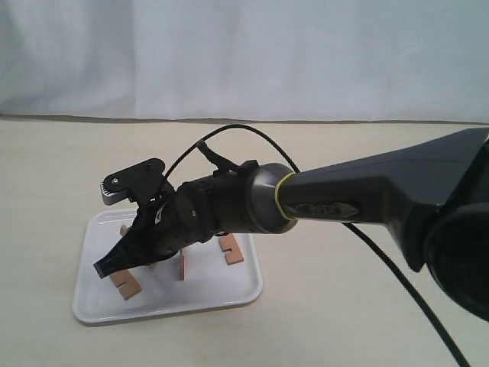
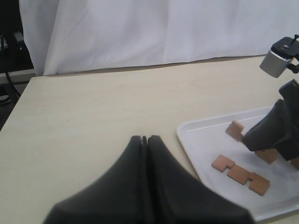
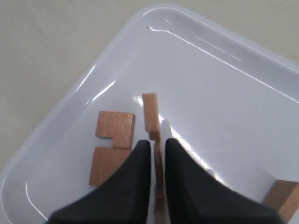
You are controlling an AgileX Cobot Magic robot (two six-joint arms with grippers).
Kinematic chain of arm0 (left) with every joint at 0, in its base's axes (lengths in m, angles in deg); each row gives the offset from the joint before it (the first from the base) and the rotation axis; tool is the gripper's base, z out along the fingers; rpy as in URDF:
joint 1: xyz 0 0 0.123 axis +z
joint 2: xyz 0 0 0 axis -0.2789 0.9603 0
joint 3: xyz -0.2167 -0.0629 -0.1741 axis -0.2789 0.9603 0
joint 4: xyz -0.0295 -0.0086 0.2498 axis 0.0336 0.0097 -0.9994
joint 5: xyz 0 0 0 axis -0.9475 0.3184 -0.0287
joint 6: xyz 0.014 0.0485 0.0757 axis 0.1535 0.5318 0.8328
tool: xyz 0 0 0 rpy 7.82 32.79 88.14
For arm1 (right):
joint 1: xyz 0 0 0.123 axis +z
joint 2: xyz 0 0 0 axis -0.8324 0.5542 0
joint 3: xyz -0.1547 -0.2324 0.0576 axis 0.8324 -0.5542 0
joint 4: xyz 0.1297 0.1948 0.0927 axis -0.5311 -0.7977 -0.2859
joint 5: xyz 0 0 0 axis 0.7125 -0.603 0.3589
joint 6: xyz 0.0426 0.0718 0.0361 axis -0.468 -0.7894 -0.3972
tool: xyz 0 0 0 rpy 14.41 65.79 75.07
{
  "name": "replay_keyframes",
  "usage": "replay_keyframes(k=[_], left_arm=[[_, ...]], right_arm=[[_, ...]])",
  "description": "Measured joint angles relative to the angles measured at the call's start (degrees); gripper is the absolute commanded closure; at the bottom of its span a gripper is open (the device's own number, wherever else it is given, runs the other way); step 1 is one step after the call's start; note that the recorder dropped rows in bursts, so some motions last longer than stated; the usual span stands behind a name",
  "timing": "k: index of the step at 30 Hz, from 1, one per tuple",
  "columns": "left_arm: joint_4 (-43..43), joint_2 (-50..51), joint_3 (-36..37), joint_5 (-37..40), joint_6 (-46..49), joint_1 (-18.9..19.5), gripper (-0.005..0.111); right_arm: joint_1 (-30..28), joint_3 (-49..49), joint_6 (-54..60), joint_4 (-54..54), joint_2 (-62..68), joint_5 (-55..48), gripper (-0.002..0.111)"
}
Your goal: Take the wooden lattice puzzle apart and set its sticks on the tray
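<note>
Plainly, the right gripper (image 3: 158,145) hangs over the tray (image 3: 224,70), jaws almost together around a stick (image 3: 150,112) standing on edge; whether they pinch it, I cannot tell. Lifting askew could flick it off the tray. The left gripper (image 2: 144,138), beside the tray, is closed.

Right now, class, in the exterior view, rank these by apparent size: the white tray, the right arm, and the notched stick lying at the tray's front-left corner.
1. right arm, though its nearness to the camera inflates it
2. white tray
3. notched stick
</note>
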Motion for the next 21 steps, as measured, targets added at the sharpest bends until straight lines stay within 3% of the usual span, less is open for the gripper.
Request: replay_keyframes(k=[6, 11, 14, 17, 21], left_arm=[[0.0, 0.0, 0.0, 0.0, 0.0, 0.0, 0.107], [0.0, 0.0, 0.0, 0.0, 0.0, 0.0, 0.107], [0.0, 0.0, 0.0, 0.0, 0.0, 0.0, 0.107], [0.0, 0.0, 0.0, 0.0, 0.0, 0.0, 0.107], [0.0, 0.0, 0.0, 0.0, 0.0, 0.0, 0.107]], right_arm=[[0.0, 0.0, -0.5, 0.2, 0.3, -0.5, 0.064], [0.0, 0.0, 1.5, 0.5, -1.7, -3.3, 0.063], [0.0, 0.0, 5.2, 3.3, -5.2, -7.4, 0.072], [-0.1, 0.1, 4.9, 12.4, -8.6, -12.7, 0.101], [-3.1, 0.2, 1.6, 21.1, -11.3, -20.7, 0.104]])
